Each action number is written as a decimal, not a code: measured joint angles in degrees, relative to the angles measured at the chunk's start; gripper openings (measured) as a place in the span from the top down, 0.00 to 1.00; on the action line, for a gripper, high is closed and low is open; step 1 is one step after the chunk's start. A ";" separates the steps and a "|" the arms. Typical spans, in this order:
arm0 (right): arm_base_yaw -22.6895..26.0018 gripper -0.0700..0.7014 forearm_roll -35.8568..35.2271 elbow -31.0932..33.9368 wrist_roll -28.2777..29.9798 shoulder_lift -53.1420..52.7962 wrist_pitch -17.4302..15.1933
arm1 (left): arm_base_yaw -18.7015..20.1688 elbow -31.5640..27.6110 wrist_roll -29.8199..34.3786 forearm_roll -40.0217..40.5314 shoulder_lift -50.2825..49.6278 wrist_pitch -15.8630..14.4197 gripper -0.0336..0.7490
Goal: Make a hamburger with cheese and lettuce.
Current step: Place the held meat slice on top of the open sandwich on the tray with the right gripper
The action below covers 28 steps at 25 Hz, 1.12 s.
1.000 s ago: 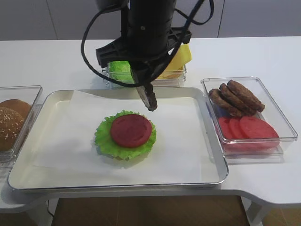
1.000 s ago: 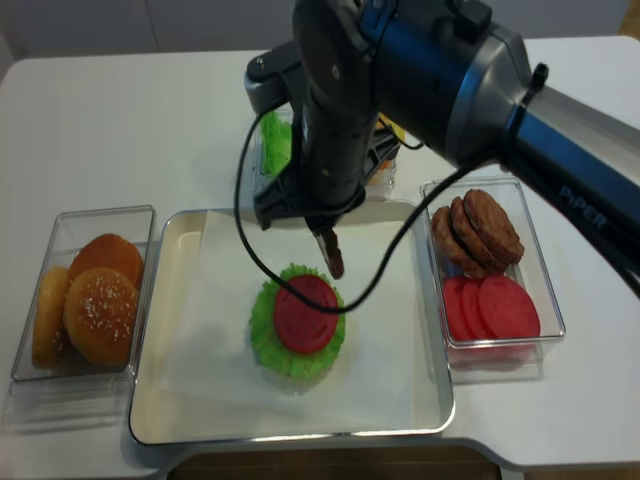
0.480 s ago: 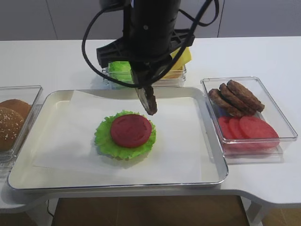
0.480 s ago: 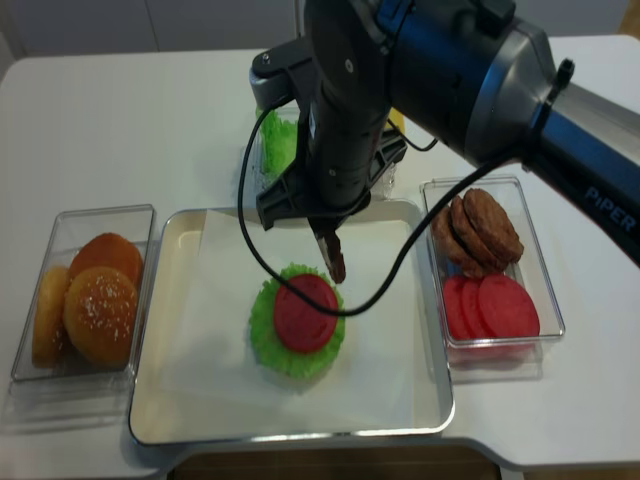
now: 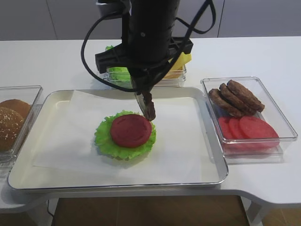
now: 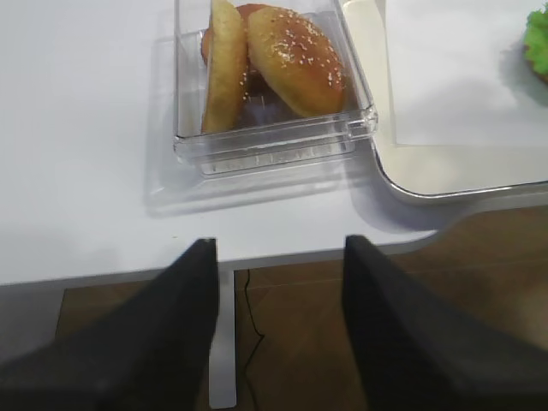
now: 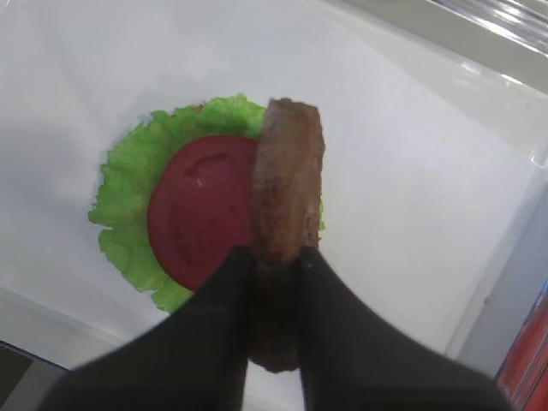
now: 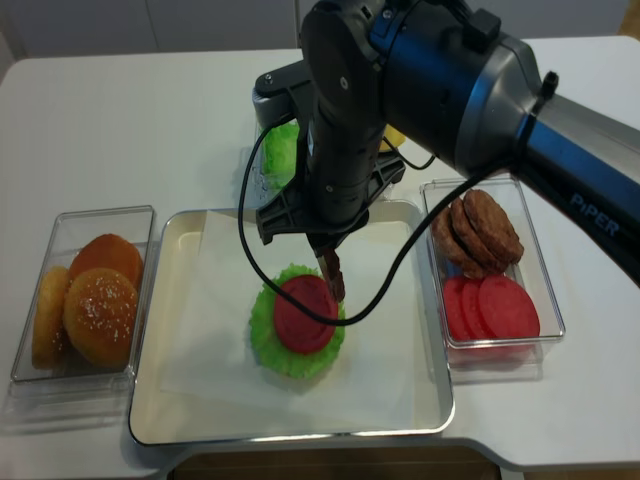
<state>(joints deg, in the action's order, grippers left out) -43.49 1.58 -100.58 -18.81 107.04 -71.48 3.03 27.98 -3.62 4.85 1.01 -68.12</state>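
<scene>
A round brown patty (image 7: 287, 175) is held edge-on by the clamped right gripper (image 7: 272, 265), arm pointed straight down over the lettuce-and-tomato hamburger (image 5: 126, 134).

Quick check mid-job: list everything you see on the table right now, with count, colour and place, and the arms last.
hamburger: one, green lettuce under a red tomato slice, on the paper in the tray.
held patty: one, brown, edge-on over the stack's right side.
tray: one, silver, centre, lined with white paper.
buns: three visible, tan, clear box left of the tray.
loose patties: about three, brown, far end of the right box.
spare tomato slices: about three, red, near end of that box.
cheese: count unclear, yellow, box behind the tray.
spare lettuce: count unclear, green, same box.
right gripper: jaws shut on the held patty.
left gripper: jaws open, empty, near the buns.
</scene>
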 joint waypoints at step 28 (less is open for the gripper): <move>0.00 0.74 1.49 0.00 0.54 0.00 0.00 | 0.00 0.00 0.00 0.00 0.00 0.00 0.51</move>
<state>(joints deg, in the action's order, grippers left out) -43.49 3.06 -100.58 -18.26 107.04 -71.48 3.03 27.98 -3.62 4.85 1.01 -68.12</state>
